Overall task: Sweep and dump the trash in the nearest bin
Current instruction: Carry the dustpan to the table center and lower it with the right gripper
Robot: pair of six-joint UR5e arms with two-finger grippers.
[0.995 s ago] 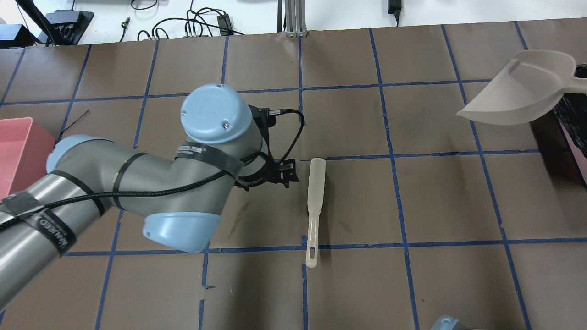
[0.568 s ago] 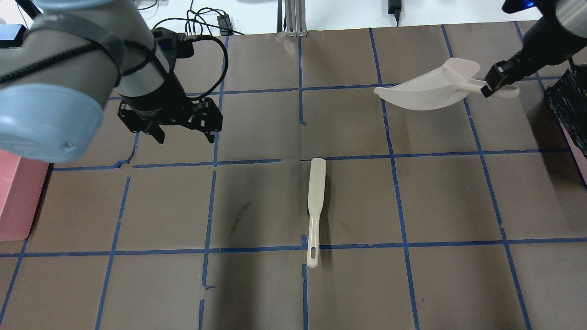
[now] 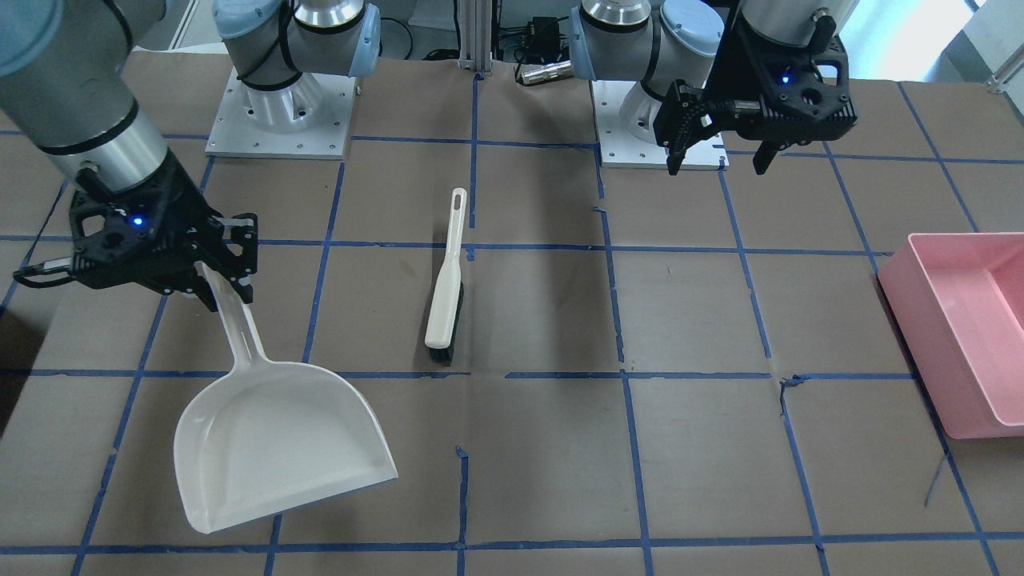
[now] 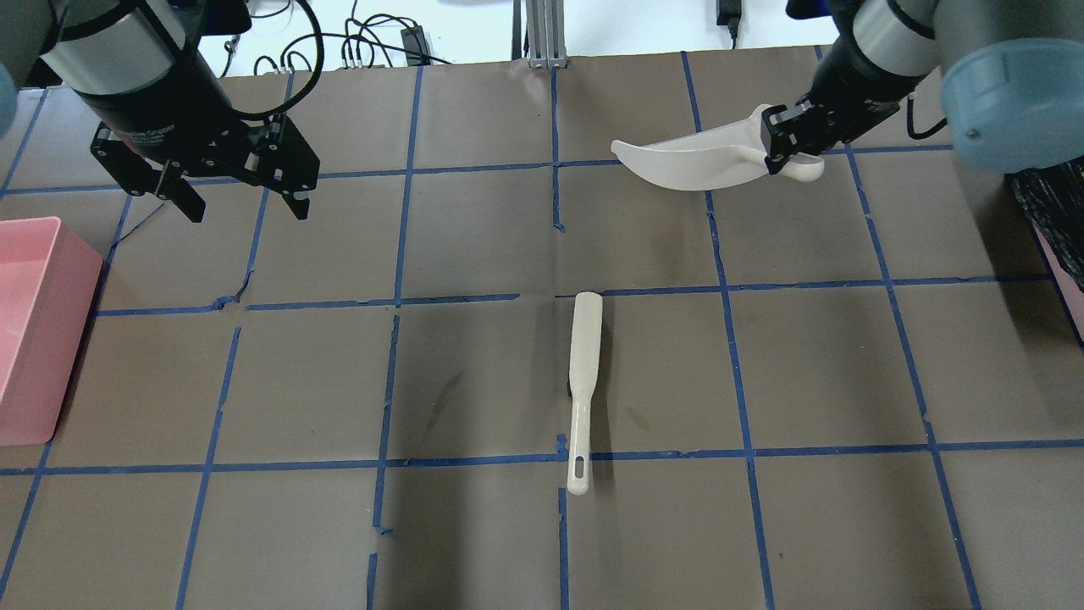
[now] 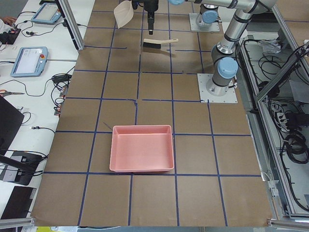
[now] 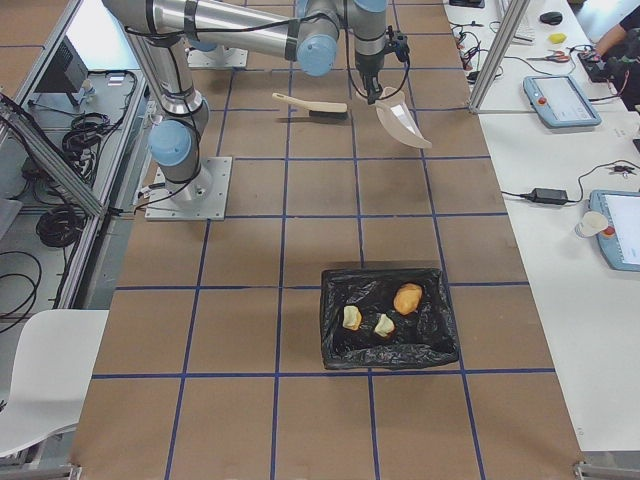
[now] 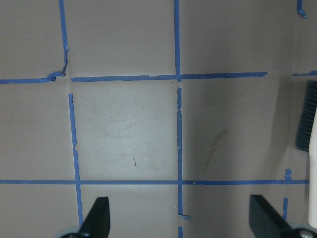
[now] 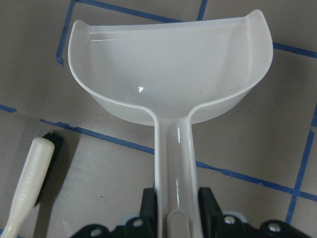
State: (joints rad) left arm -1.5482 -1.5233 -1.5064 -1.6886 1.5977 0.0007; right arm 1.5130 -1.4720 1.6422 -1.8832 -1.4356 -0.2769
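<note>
- Exterior right view: the trash [image 6: 407, 298], three pieces, lies in the black bin [image 6: 432, 342] on the worktop's right half.
- Right gripper [image 8: 177, 210] pinches the empty dustpan [image 8: 168, 74] by its handle, well apart from the bin.
- Left gripper [image 4: 246, 203] hangs spread, empty.

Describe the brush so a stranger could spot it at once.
Start at the brown table with its blue tape grid and look to its middle. There the brush lies flat by itself: a slim cream handle with short black bristles at one end. The only other cream thing, the dustpan, is broad and held by the right gripper.
</note>
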